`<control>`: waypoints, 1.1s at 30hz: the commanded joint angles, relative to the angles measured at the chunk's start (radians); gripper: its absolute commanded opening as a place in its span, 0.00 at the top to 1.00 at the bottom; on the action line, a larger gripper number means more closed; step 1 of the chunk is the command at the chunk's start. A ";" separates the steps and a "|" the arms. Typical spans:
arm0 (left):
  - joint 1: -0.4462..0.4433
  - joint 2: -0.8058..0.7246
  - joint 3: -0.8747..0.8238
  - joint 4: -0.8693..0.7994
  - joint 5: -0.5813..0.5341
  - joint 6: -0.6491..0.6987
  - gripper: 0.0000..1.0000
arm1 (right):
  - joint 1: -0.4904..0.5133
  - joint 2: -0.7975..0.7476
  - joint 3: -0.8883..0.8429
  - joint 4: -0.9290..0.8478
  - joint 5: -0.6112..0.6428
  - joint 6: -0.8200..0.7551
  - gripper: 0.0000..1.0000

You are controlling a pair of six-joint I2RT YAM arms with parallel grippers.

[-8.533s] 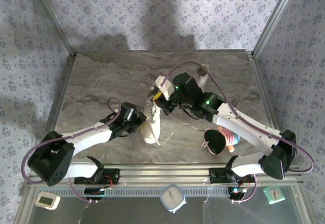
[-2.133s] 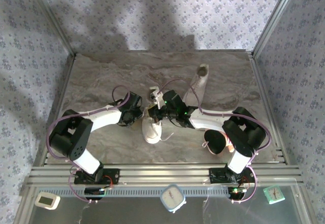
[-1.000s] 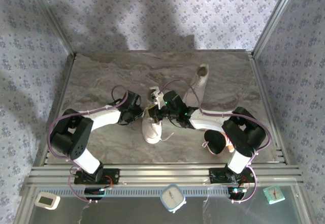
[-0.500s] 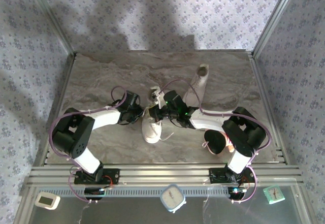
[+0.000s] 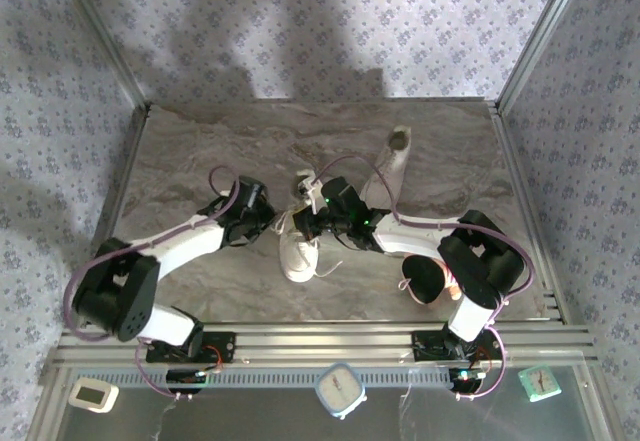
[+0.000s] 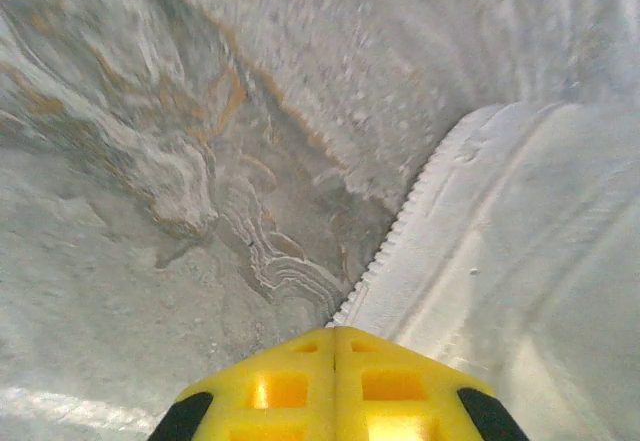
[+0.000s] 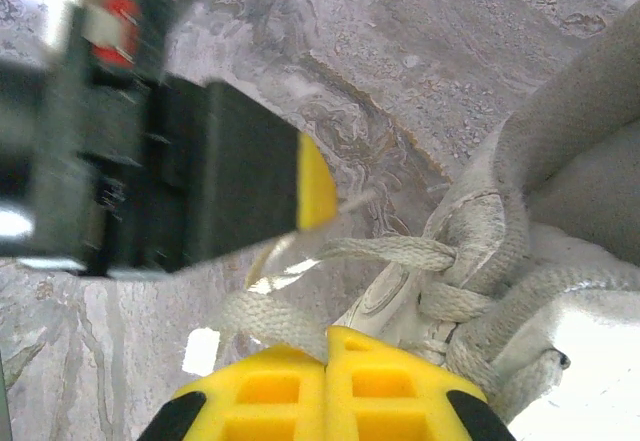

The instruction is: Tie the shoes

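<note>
Sneaker point(image 5: 298, 256) laces point(image 7: 385, 251) are likely being pinched: left gripper point(image 5: 272, 223) is just clamping shut at their left, right gripper point(image 5: 310, 223) staying clenched, readying a pull.

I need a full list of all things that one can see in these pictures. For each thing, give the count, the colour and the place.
white lace-up sneakers: 2, white; one at the table's centre, one farther back on the right
flat woven laces: white, on the centre sneaker
small plush toy: 1, black and pink, near right part of the table
marbled table: 1, grey-brown, under everything
small desk clocks: 3; two white, one green, on the ledge in front of the arm bases
flower-patterned wall cloth: pale lilac-grey, around the table
left gripper: yellow fingers, shut, just left of the centre sneaker
right gripper: yellow fingers, shut, over the laces
</note>
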 commanded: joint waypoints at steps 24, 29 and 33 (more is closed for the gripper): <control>0.143 -0.348 -0.130 -0.241 -0.155 0.147 1.00 | 0.088 -0.148 0.094 -0.384 0.158 -0.267 0.64; 0.157 -0.336 -0.129 -0.232 -0.143 0.160 1.00 | 0.073 -0.274 -0.134 -0.351 0.186 -0.244 0.59; 0.160 -0.310 -0.124 -0.213 -0.129 0.164 1.00 | 0.067 -0.287 -0.229 -0.332 0.090 -0.298 0.58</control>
